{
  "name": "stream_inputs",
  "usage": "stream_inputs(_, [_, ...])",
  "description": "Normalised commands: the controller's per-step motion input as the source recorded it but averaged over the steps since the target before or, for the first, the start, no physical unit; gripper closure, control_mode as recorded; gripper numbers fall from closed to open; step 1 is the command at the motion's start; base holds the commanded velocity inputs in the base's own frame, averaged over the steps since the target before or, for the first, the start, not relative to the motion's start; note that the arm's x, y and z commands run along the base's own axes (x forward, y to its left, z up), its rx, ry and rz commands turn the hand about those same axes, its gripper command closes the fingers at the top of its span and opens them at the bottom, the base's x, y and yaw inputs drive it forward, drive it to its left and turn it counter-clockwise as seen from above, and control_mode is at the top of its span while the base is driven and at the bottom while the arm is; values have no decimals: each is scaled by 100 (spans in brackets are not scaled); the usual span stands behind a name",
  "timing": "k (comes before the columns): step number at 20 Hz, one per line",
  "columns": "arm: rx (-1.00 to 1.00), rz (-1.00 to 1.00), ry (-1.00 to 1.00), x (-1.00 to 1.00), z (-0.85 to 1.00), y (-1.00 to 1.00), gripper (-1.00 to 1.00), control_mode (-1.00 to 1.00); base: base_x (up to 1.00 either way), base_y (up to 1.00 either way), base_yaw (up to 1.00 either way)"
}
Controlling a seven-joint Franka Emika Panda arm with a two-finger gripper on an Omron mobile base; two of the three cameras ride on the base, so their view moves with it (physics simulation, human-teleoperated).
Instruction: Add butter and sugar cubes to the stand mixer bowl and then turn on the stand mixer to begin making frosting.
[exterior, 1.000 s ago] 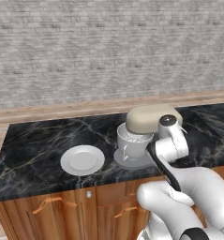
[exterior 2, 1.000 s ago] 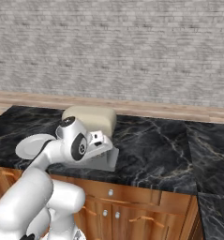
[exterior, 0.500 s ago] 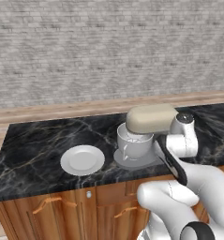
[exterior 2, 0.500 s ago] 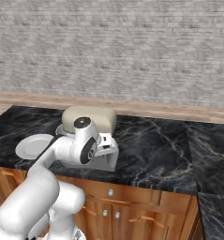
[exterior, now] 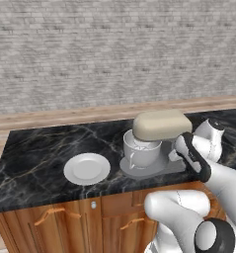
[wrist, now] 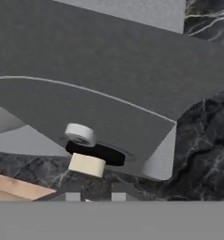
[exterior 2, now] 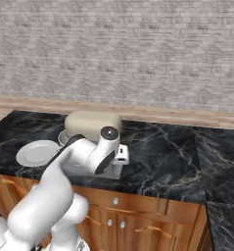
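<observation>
Facing the stand mixer [wrist: 108, 93] closely, narrowly parted jaws grasp nothing.

One stand mixer [exterior: 159, 126], one stand mixer bowl [exterior: 139, 150], one plate [exterior: 87, 168].

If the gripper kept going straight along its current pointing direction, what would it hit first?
Most likely the grey neck of the stand mixer, close ahead of the gripper in the hand view, near the small white and beige knobs by a dark slot. Depth is hard to judge there.
</observation>
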Motion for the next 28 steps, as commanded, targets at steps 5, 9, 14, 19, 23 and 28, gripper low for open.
stream_inputs(5, [32,0,0,20,-5,-8,100,-100,0,0,0])
stream_inputs(9, [31,0,0,22,0,-4,100,-100,0,0,0])
stream_inputs(14, [25,0,0,28,0,-1,100,-100,0,0,0])
stream_inputs(19, [21,-1,0,33,0,-7,100,-100,0,0,0])
stream_inputs(23, [21,-2,-3,22,14,-14,100,-100,0,0,0])
stream_inputs(28, [17,-5,-10,16,38,-7,100,-100,0,0,0])
